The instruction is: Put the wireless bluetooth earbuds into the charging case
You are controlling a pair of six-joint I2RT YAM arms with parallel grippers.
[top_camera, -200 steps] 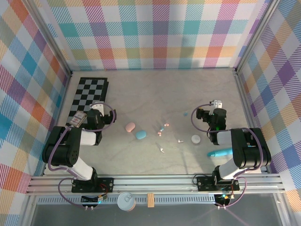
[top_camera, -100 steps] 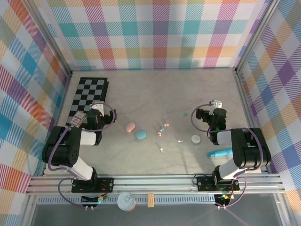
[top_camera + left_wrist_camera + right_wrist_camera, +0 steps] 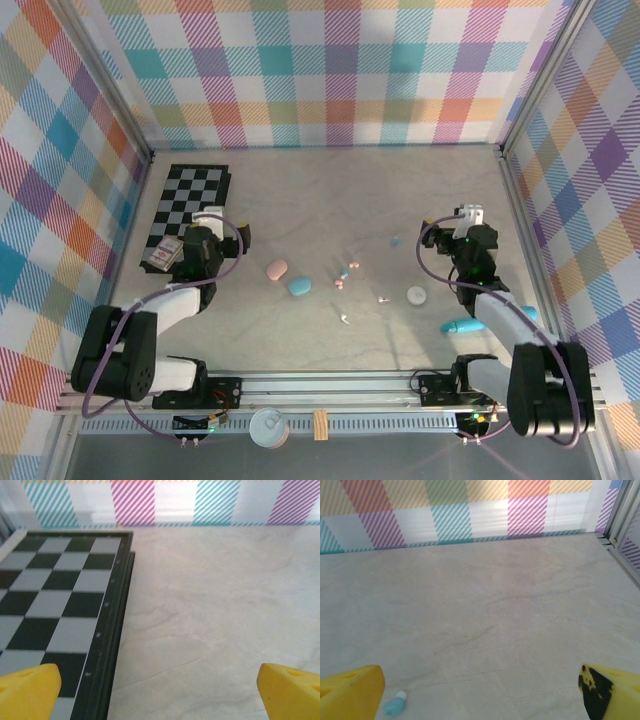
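earbuds [image 3: 345, 272] lie between left pincer [image 3: 213, 220] and right pincer [image 3: 468, 215].

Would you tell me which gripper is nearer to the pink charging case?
Left. The left gripper is just left of the pink charging case, by the chessboard; the right gripper is far across to its right.

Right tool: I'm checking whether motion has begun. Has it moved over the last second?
Yes. The right tool has shifted slightly rightward and farther back from the small white round case, toward the right wall.
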